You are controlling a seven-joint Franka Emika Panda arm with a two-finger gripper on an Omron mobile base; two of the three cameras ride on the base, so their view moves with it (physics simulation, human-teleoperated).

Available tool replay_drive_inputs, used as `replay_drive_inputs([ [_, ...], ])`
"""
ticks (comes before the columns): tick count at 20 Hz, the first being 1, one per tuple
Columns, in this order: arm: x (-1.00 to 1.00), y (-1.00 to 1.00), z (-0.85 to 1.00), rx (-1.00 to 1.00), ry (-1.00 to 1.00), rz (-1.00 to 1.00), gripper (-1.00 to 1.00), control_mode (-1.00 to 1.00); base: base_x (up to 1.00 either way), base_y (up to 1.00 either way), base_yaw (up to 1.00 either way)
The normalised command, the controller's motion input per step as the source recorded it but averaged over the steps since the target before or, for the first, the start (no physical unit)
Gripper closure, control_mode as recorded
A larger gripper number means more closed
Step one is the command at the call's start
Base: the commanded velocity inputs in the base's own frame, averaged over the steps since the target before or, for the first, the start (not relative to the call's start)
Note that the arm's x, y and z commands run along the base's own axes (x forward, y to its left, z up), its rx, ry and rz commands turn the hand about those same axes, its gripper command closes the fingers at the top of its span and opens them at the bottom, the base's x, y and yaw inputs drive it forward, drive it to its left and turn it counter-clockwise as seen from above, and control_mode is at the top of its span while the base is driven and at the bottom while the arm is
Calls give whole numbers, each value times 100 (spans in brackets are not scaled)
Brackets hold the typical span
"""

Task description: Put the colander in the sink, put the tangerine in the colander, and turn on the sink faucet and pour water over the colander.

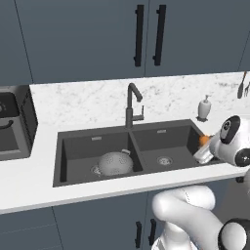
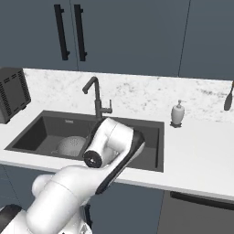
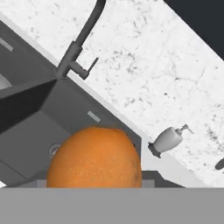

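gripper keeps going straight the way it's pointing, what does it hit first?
The tangerine is already held in the gripper, large and close in the hand view, at the sink's right edge. Beyond it lies the right basin.

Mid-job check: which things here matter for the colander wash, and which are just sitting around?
Job:
colander, in the left basin
sink
tangerine, at the gripper
faucet

Sitting around:
soap dispenser
black appliance
hanging utensil

Glossy white rounded arm (image 2: 68, 187), bulbous link shells; black joint bands, dark round end caps with grey centres
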Motion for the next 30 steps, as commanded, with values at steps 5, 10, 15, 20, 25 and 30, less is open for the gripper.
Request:
replay_drive_inputs([
  [5,-2,100,99,-16,53,7,100,-100,0,0,0],
  [10,-17,100,73,-25,47,5,100,-100,0,0,0],
  [15,-34,100,63,-36,57,15,100,-100,0,0,0],
  [20,-11,100,80,-32,59,23,100,-100,0,0,0],
  [25,0,100,92,-33,70,28,100,-100,0,0,0],
  [30,0,93,74,-44,76,29,100,-100,0,0,0],
])
